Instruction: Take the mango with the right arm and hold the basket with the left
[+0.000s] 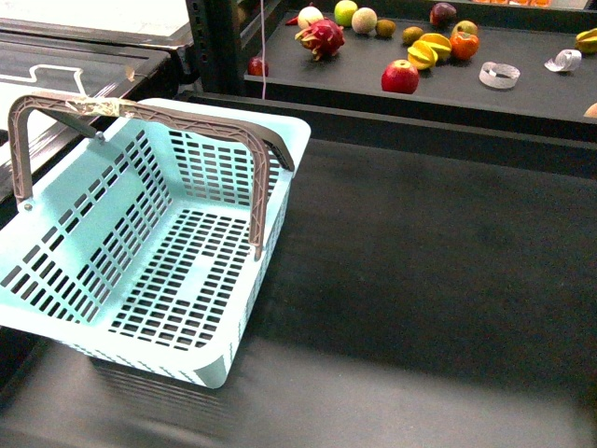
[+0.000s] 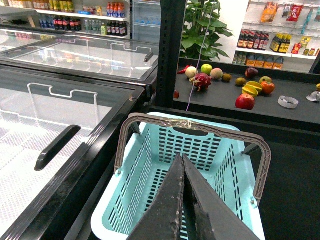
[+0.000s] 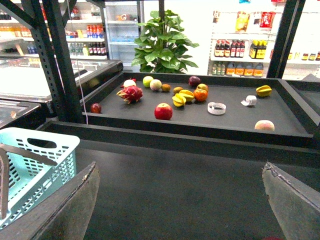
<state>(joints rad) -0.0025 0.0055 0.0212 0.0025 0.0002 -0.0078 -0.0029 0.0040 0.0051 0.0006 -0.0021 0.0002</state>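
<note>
The mango (image 3: 263, 90) lies on the raised black tray (image 3: 190, 131) beyond the counter (image 1: 420, 280), towards the tray's far right corner, just beside a small white roll of tape (image 3: 248, 100). It is a yellow oval, on its side, touching no other fruit. Further left on the same tray are a red apple (image 3: 163, 111) near the front edge and a pink dragon fruit (image 3: 131, 93) further back, both well apart from the mango.

The basket (image 1: 65, 233) stands on the left part of the counter, well apart from the tray's right end. One handle (image 1: 93, 105), wrapped with tape at the top, stands upright across it.

The left gripper (image 2: 181, 159) hangs over the inside of the basket with its fingers pressed together and nothing between them – it does not touch the handle. The right gripper (image 3: 180, 170) is spread wide over the bare counter, gripping nothing, and faces the tray. A glass-topped freezer (image 2: 75, 100) runs along the basket's left side.
</note>
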